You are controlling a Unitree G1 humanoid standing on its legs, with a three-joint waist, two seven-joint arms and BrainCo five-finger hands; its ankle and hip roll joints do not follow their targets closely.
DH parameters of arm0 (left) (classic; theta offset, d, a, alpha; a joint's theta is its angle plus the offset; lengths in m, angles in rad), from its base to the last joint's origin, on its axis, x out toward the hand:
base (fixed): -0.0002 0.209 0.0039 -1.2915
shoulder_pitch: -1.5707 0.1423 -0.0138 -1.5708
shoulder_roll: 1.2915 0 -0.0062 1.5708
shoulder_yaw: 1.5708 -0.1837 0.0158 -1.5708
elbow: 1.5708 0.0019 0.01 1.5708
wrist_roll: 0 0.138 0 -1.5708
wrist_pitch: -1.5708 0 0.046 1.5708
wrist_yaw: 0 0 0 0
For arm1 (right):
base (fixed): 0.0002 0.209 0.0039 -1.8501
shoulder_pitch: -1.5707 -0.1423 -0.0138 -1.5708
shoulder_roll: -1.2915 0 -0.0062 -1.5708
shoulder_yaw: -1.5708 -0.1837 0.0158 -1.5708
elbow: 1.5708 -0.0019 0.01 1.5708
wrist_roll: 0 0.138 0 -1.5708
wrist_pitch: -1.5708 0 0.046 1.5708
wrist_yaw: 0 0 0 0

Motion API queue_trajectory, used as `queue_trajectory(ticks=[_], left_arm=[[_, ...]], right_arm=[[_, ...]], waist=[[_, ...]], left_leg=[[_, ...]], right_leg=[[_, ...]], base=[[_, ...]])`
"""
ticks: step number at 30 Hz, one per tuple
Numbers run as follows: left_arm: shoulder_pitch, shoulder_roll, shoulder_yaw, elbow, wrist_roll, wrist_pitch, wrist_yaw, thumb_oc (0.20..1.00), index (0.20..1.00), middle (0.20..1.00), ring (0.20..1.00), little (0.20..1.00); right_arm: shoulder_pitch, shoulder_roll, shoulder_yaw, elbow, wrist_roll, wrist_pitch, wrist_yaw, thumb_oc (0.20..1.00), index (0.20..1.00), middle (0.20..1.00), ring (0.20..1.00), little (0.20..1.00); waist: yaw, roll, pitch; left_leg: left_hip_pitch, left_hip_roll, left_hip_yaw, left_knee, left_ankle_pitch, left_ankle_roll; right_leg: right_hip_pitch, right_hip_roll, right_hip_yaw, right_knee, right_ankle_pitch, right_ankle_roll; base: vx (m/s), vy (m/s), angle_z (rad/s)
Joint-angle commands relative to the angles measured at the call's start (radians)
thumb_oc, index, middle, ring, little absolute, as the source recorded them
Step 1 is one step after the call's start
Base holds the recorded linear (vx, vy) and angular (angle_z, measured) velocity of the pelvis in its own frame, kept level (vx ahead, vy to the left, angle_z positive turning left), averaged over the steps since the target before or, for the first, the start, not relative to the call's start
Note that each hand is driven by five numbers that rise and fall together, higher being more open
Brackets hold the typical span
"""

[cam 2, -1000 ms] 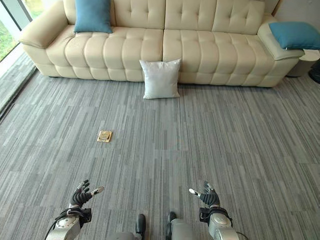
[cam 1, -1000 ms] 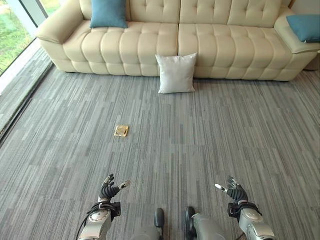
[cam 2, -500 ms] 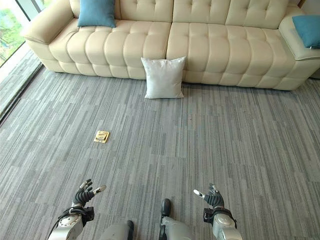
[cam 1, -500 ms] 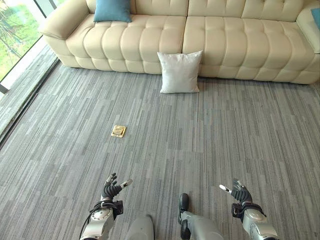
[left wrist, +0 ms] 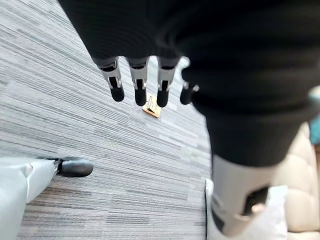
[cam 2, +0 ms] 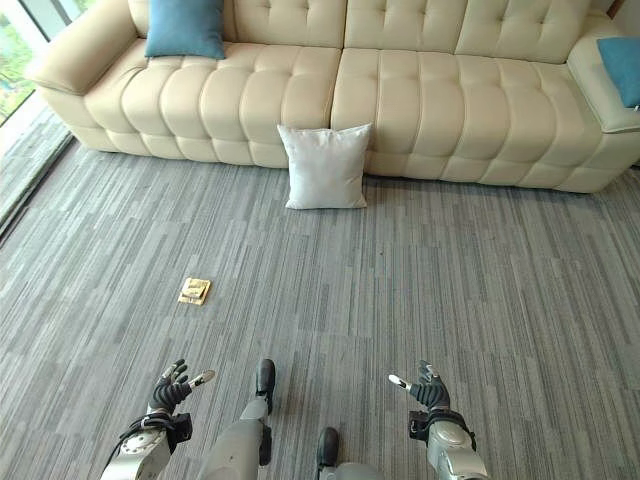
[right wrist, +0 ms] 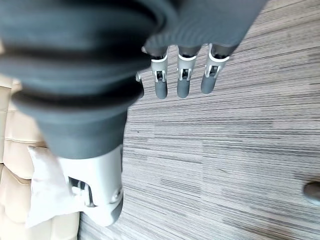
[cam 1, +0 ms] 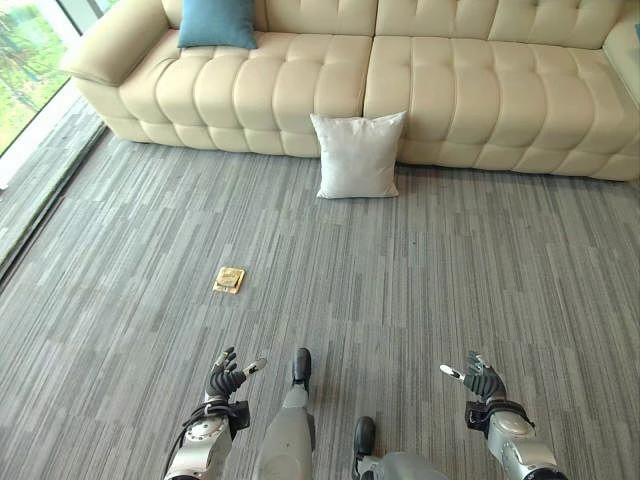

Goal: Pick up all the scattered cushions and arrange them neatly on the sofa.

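- A cushion [cam 1: 357, 156] stands on the carpet [cam 1: 450, 270], leaning against the sofa [cam 1: 450, 90] front, near its middle.
- Another cushion [cam 1: 217, 23] sits on the sofa's left seat.
- A floor socket plate [cam 1: 229, 279] lies left of and nearer than the floor cushion.

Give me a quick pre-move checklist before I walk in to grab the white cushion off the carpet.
1. Left hand holds nothing, fingers relaxed: ok.
2. Right hand holds nothing, fingers relaxed: ok.
3. White square fabric cushion on the grey striped carpet, propped upright against the front of the cream tufted leather sofa: within reach: not ok, still far ahead.
4. Small brass floor plate off to the left of the straight path: ok.
5. Free seat space beside the blue cushion: ok.
6. Carpet beyond the views' edges free of further cushions: cannot tell.
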Motion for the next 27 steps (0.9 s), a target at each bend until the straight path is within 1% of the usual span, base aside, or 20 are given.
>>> queue_trajectory(ticks=[1, 2, 3, 4, 5, 6, 7, 8, 9, 10, 11, 12, 14, 16, 18, 20, 22, 24, 25, 27], left_arm=[[-0.006, 0.066, -0.001, -0.04, 0.034, -0.025, -0.002, 1.0, 1.0, 1.0, 1.0, 1.0], [-0.006, 0.078, 0.001, -0.041, 0.039, -0.021, -0.004, 1.0, 1.0, 1.0, 1.0, 1.0], [-0.008, 0.087, 0.003, -0.045, 0.044, -0.02, -0.006, 1.0, 1.0, 1.0, 1.0, 1.0], [-0.008, 0.087, 0.003, -0.045, 0.044, -0.02, -0.006, 1.0, 1.0, 1.0, 1.0, 1.0], [-0.014, 0.096, -0.001, -0.048, 0.053, -0.019, -0.001, 1.0, 1.0, 1.0, 1.0, 1.0], [-0.021, 0.098, -0.004, -0.048, 0.054, -0.02, 0.002, 1.0, 1.0, 1.0, 1.0, 1.0], [-0.031, 0.095, -0.005, -0.042, 0.05, -0.024, 0.007, 1.0, 1.0, 1.0, 1.0, 1.0], [-0.034, 0.097, 0.0, -0.045, 0.047, -0.025, 0.009, 1.0, 1.0, 1.0, 1.0, 1.0], [-0.034, 0.097, 0.0, -0.045, 0.047, -0.025, 0.009, 1.0, 1.0, 1.0, 1.0, 1.0], [-0.037, 0.1, 0.001, -0.065, 0.04, -0.026, 0.007, 1.0, 1.0, 1.0, 1.0, 1.0], [-0.037, 0.099, 0.001, -0.065, 0.039, -0.026, 0.007, 1.0, 1.0, 1.0, 1.0, 1.0], [-0.042, 0.099, 0.005, -0.083, 0.036, -0.025, 0.008, 1.0, 1.0, 1.0, 1.0, 1.0], [-0.059, 0.095, 0.01, -0.085, 0.032, -0.032, 0.012, 1.0, 1.0, 1.0, 1.0, 1.0], [-0.068, 0.094, 0.003, -0.095, 0.035, -0.039, 0.008, 1.0, 1.0, 1.0, 1.0, 1.0], [-0.061, 0.08, 0.001, -0.098, 0.037, -0.041, 0.004, 1.0, 1.0, 1.0, 1.0, 1.0], [-0.051, 0.07, -0.001, -0.12, 0.026, -0.042, -0.007, 1.0, 1.0, 1.0, 1.0, 1.0], [-0.054, 0.06, -0.003, -0.125, 0.005, -0.04, -0.015, 1.0, 1.0, 1.0, 1.0, 1.0], [-0.057, 0.054, -0.002, -0.122, -0.002, -0.043, -0.015, 1.0, 1.0, 1.0, 1.0, 1.0], [-0.063, 0.047, -0.009, -0.115, -0.007, -0.047, -0.015, 1.0, 1.0, 1.0, 1.0, 1.0], [-0.065, 0.043, -0.014, -0.108, -0.012, -0.045, -0.014, 1.0, 1.0, 1.0, 1.0, 1.0]], right_arm=[[0.016, -0.008, 0.002, -0.045, -0.036, -0.015, 0.017, 1.0, 1.0, 1.0, 1.0, 1.0], [0.014, -0.011, 0.017, -0.05, -0.07, -0.007, 0.016, 1.0, 1.0, 1.0, 1.0, 1.0], [0.013, -0.012, 0.027, -0.06, -0.083, -0.001, 0.021, 1.0, 1.0, 1.0, 1.0, 1.0], [0.013, -0.012, 0.027, -0.06, -0.083, -0.001, 0.021, 1.0, 1.0, 1.0, 1.0, 1.0], [0.011, -0.007, 0.039, -0.069, -0.095, 0.001, 0.018, 1.0, 1.0, 1.0, 1.0, 1.0], [0.009, -0.002, 0.044, -0.067, -0.095, 0.001, 0.017, 1.0, 1.0, 1.0, 1.0, 1.0], [0.002, 0.001, 0.047, -0.062, -0.091, -0.001, 0.017, 1.0, 1.0, 1.0, 1.0, 1.0], [-0.002, 0.002, 0.046, -0.063, -0.088, -0.002, 0.018, 1.0, 1.0, 1.0, 1.0, 1.0], [-0.002, 0.002, 0.046, -0.063, -0.088, -0.002, 0.018, 1.0, 1.0, 1.0, 1.0, 1.0], [-0.011, 0.003, 0.048, -0.075, -0.084, -0.004, 0.02, 1.0, 1.0, 1.0, 1.0, 1.0], [-0.011, 0.003, 0.049, -0.075, -0.084, -0.004, 0.02, 1.0, 1.0, 1.0, 1.0, 1.0], [-0.016, -0.003, 0.05, -0.083, -0.087, 0.001, 0.017, 1.0, 1.0, 1.0, 1.0, 1.0], [-0.016, -0.006, 0.046, -0.092, -0.096, 0.007, 0.013, 1.0, 1.0, 1.0, 1.0, 1.0], [-0.007, -0.012, 0.042, -0.101, -0.098, 0.006, 0.013, 1.0, 1.0, 1.0, 1.0, 1.0], [0.006, -0.011, 0.04, -0.102, -0.097, 0.0, 0.018, 1.0, 1.0, 1.0, 1.0, 1.0], [0.012, -0.021, 0.031, -0.103, -0.089, -0.004, 0.023, 1.0, 1.0, 1.0, 1.0, 1.0], [0.003, -0.036, 0.027, -0.096, -0.082, -0.007, 0.023, 1.0, 1.0, 1.0, 1.0, 1.0], [0.001, -0.04, 0.028, -0.092, -0.08, -0.009, 0.023, 1.0, 1.0, 1.0, 1.0, 1.0], [-0.002, -0.047, 0.025, -0.094, -0.073, -0.01, 0.025, 1.0, 1.0, 1.0, 1.0, 1.0], [-0.003, -0.051, 0.022, -0.089, -0.067, -0.012, 0.025, 1.0, 1.0, 1.0, 1.0, 1.0]], waist=[[0.037, -0.069, -0.046], [0.037, -0.078, -0.037], [0.033, -0.077, -0.033], [0.034, -0.077, -0.033], [0.021, -0.069, -0.02], [0.011, -0.058, -0.012], [0.001, -0.049, -0.001], [-0.005, -0.043, 0.002], [-0.005, -0.043, 0.002], [-0.02, -0.039, 0.016], [-0.022, -0.037, 0.02], [-0.041, -0.039, 0.029], [-0.062, -0.045, 0.034], [-0.075, -0.048, 0.026], [-0.079, -0.048, 0.004], [-0.086, -0.04, -0.004], [-0.086, -0.033, -0.002], [-0.086, -0.032, -0.005], [-0.081, -0.024, -0.002], [-0.077, -0.023, -0.003]], left_leg=[[0.005, -0.032, -0.005, 0.083, -0.069, 0.02], [0.027, -0.044, 0.0, 0.084, -0.088, 0.037], [0.043, -0.05, 0.006, 0.081, -0.101, 0.053], [0.042, -0.05, 0.006, 0.082, -0.101, 0.053], [0.08, -0.058, 0.01, 0.077, -0.123, 0.075], [0.107, -0.053, 0.007, 0.066, -0.13, 0.082], [0.14, -0.05, 0.007, 0.048, -0.139, 0.086], [0.162, -0.049, 0.013, 0.042, -0.151, 0.087], [0.162, -0.049, 0.013, 0.042, -0.151, 0.087], [0.214, -0.052, 0.024, 0.029, -0.18, 0.082], [0.219, -0.051, 0.022, 0.028, -0.182, 0.082], [0.27, -0.06, 0.019, 0.018, -0.211, 0.076], [0.31, -0.06, 0.016, 0.01, -0.234, 0.065], [0.335, -0.066, 0.01, 0.01, -0.257, 0.058], [0.366, -0.061, 0.009, 0.016, -0.286, 0.052], [0.362, -0.043, 0.009, 0.078, -0.309, 0.037], [0.329, -0.043, 0.004, 0.185, -0.293, 0.02], [0.316, -0.047, 0.0, 0.211, -0.277, 0.013], [0.281, -0.043, -0.008, 0.258, -0.244, 0.004], [0.25, -0.042, -0.006, 0.244, -0.237, 0.006]], right_leg=[[-0.013, -0.169, 0.021, 0.212, -0.109, 0.153], [-0.053, -0.181, 0.032, 0.304, -0.068, 0.168], [-0.103, -0.187, 0.041, 0.39, -0.02, 0.179], [-0.104, -0.187, 0.041, 0.39, -0.02, 0.179], [-0.178, -0.188, 0.052, 0.518, 0.047, 0.185], [-0.225, -0.173, 0.052, 0.565, 0.057, 0.172], [-0.275, -0.158, 0.044, 0.597, 0.036, 0.159], [-0.305, -0.155, 0.017, 0.571, 0.021, 0.155], [-0.305, -0.155, 0.017, 0.571, 0.021, 0.155], [-0.344, -0.156, -0.049, 0.469, -0.006, 0.146], [-0.337, -0.155, -0.051, 0.468, -0.008, 0.146], [-0.381, -0.139, -0.083, 0.347, 0.013, 0.156], [-0.402, -0.142, -0.117, 0.218, 0.047, 0.173], [-0.385, -0.138, -0.1, 0.152, 0.056, 0.176], [-0.358, -0.131, -0.091, 0.158, 0.061, 0.149], [-0.326, -0.124, -0.091, 0.151, 0.052, 0.132], [-0.298, -0.116, -0.094, 0.148, 0.039, 0.114], [-0.289, -0.114, -0.092, 0.141, 0.032, 0.107], [-0.26, -0.11, -0.094, 0.137, 0.007, 0.093], [-0.233, -0.113, -0.094, 0.13, -0.014, 0.088]], base=[[0.35, 0.276, -0.14], [0.22, 0.22, -0.07], [0.14, 0.147, -0.04], [0.18, 0.204, -0.04], [0.2, 0.187, -0.03], [0.28, 0.239, 0.04], [0.25, 0.139, 0.09], [0.18, 0.081, 0.01], [0.29, 0.036, -0.15], [0.2, 0.004, -0.09], [0.42, -0.037, -0.07], [0.33, -0.078, -0.01], [0.38, -0.119, -0.2], [0.32, -0.139, 0.09], [0.37, -0.146, 0.14], [0.33, -0.161, 0.17], [0.19, -0.129, 0.14], [0.16, -0.078, 0.1], [0.27, -0.093, 0.06], [0.24, -0.036, 0.01]])
